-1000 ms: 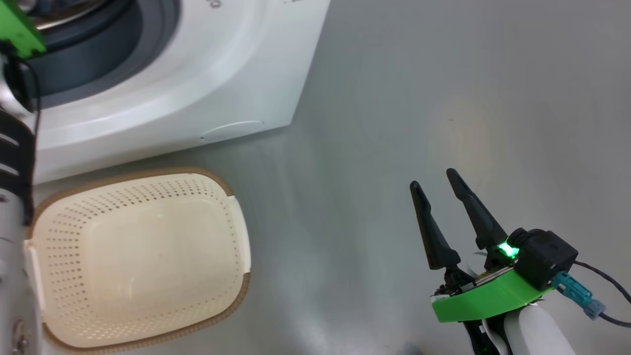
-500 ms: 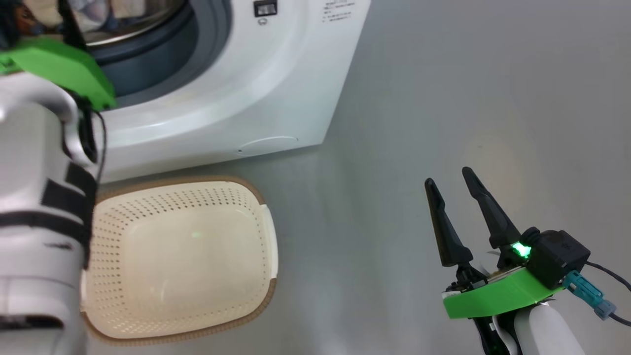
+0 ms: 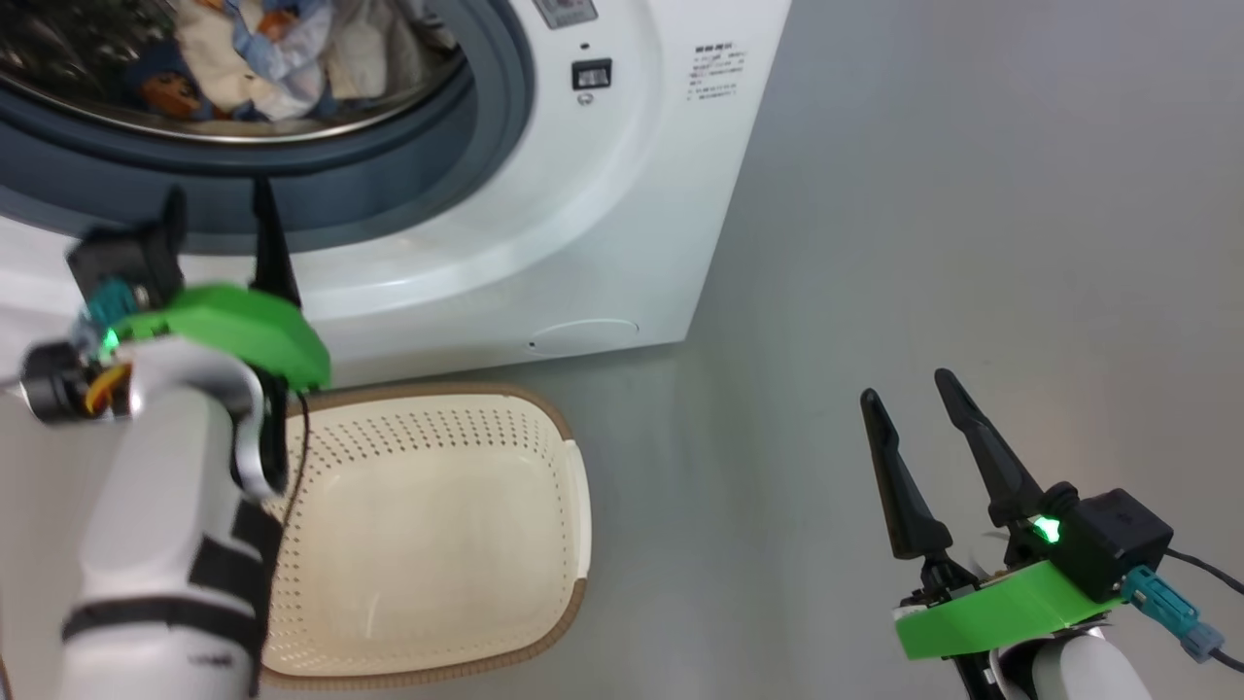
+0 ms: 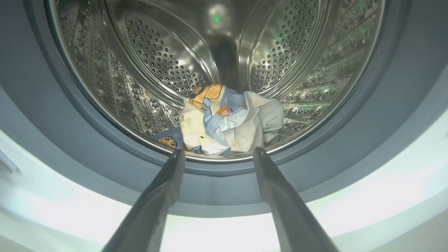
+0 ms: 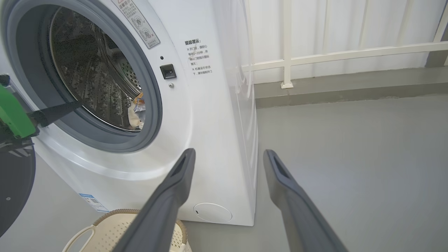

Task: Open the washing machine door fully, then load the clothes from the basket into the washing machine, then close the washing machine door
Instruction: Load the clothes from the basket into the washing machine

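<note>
The left arm (image 3: pixel 165 486) reached toward the washing machine (image 3: pixel 622 194), the left gripper (image 4: pixel 219 154) spread wide, holding nothing, at the gasket (image 4: pixel 224 189) before the clothes (image 4: pixel 227 122) heaped in the drum (image 4: pixel 157 52). The right gripper (image 3: pixel 907 389) hovered above the floor (image 3: pixel 972 194), jaws apart, right of the basket (image 3: pixel 544 413). A front-panel notice (image 5: pixel 198 57) was headed 温馨提示

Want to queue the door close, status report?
Left gripper open, empty, at the drum mouth; right gripper open, empty, over the floor. Clothes in the drum, basket empty. Left fingers sit before the opening.
</note>
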Controlling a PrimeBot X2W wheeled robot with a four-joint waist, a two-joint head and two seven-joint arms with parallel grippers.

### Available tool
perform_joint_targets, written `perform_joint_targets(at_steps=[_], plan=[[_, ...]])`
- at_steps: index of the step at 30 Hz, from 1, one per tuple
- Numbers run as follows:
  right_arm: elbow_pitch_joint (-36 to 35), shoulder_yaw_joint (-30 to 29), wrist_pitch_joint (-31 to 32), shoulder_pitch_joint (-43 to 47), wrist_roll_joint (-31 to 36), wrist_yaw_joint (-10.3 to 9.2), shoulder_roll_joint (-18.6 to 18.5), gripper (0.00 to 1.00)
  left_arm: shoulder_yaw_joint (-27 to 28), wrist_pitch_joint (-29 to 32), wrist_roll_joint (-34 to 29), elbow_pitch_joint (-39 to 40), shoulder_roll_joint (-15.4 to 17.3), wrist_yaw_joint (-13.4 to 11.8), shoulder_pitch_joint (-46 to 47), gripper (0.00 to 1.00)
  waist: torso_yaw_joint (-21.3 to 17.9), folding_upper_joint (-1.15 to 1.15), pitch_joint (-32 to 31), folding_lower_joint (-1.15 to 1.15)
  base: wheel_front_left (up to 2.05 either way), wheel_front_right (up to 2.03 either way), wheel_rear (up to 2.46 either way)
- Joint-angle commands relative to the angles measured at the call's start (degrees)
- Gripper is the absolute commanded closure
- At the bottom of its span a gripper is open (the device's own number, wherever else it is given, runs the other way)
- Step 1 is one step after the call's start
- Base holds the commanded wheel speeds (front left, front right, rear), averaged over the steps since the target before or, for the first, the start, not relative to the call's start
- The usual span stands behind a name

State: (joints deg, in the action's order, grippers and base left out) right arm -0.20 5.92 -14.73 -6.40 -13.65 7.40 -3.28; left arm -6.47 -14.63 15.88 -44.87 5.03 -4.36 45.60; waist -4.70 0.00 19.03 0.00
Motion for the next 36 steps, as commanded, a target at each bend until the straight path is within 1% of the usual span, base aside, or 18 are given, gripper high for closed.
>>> perform_joint_targets(at_steps=[1, 3, 7, 11, 18, 25, 36], plan=[[-1.32, 1.00, -0.27, 0.82, 0.73, 0.09, -0.23, 0.00, 1.68, -0.36, 0.00, 2.15, 1.65, 0.22, -1.45, 0.00, 0.82, 0.00, -1.29, 0.00, 0.00, 0.00, 0.00], [-1.26, 0.90, -0.27, 1.22, 0.69, 0.09, -0.42, 0.00, 2.74, -0.36, 1.46, 4.37, 0.91, 1.31, -4.63, 0.00, 0.91, 0.00, -2.19, 0.00, 0.00, 0.00, 0.00], [-1.29, 1.39, -0.27, 1.78, 0.86, 0.09, -0.71, 0.00, 4.43, -0.37, 2.16, 9.31, 0.58, 2.08, -11.26, 0.00, 0.50, 0.00, -3.78, 0.00, 0.00, 0.00, 0.00], [-1.37, 1.25, -0.27, 2.67, 0.82, 0.09, -1.27, 0.00, 5.15, -0.37, 1.09, 14.13, 0.50, 1.91, -18.03, 0.00, 0.46, 0.00, -5.12, 0.00, 0.00, 0.00, 0.00], [-1.44, 0.36, -0.27, 3.84, 0.81, 0.09, -2.18, 0.00, 5.81, -0.37, -0.75, 20.53, -0.31, 1.02, -26.19, 0.00, 0.72, 0.00, -7.06, 0.00, 0.00, 0.00, 0.00], [-1.40, 0.01, -0.27, 4.33, 0.68, 0.09, -2.72, 0.00, 6.43, -0.37, -2.48, 25.01, -1.01, 0.79, -31.84, 0.00, 1.08, 0.00, -8.55, 0.00, 0.00, 0.00, 0.00], [-1.43, -0.02, -0.27, 5.54, 0.53, 0.09, -3.67, 0.00, 7.59, -0.37, -4.73, 30.62, -1.76, 0.37, -37.90, 0.00, 1.16, 0.00, -10.86, 0.00, 0.00, 0.00, 0.00]])
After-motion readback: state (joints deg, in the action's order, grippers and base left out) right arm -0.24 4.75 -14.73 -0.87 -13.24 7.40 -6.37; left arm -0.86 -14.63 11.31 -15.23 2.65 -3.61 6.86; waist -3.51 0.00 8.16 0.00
